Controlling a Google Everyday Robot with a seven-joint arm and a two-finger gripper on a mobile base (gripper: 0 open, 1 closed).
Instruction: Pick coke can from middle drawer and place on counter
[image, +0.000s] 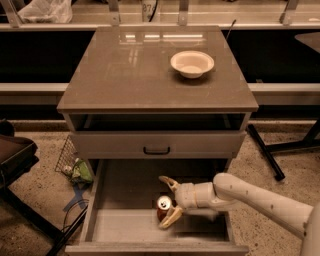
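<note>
Sees only the lid and a strip of red on the coke can (163, 205) in the middle drawer (125, 227), the gripper (165, 202) straddling it with fingers spread wide, one behind and one in front, and cannot tell whether either finger touches it. Loses the arm (270, 202) past the right edge, the pale bag (45, 10) past the top edge and the dark seat-like thing (12, 155) past the left edge. Cannot make out the greenish lump (79, 171) left of the drawer, nor the shadowed gap under the counter (140, 75).
</note>
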